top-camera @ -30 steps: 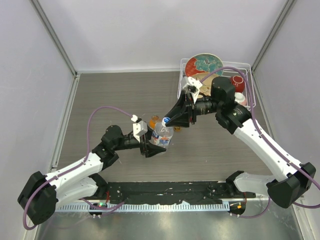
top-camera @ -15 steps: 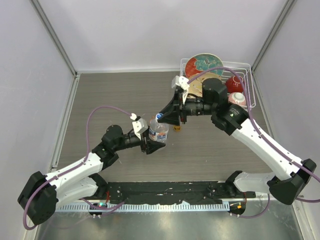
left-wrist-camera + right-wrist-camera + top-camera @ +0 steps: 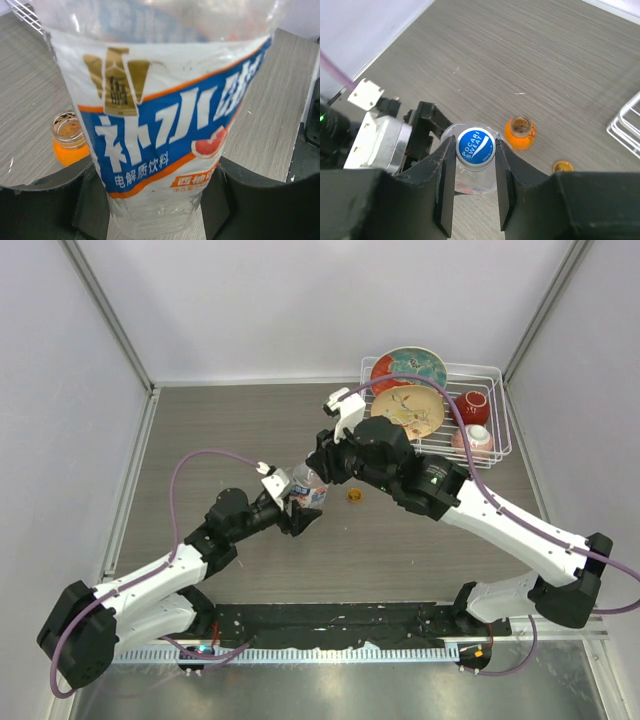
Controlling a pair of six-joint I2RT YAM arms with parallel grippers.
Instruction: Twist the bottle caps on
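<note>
Fingers of right arm (image 3: 445, 180) clenched on blue-topped cap (image 3: 475, 146), which sits on the neck of the water bottle (image 3: 165, 125). Left fingers (image 3: 45, 205) grasp its labelled body, mid-table (image 3: 200, 430). Just beside it: orange bottle (image 3: 520, 134), uncapped, and amber cap (image 3: 562, 166) loose on the table. Wire basket (image 3: 480, 365) far right holds patterned plates (image 3: 410, 410) and a red bowl (image 3: 474, 406).
</note>
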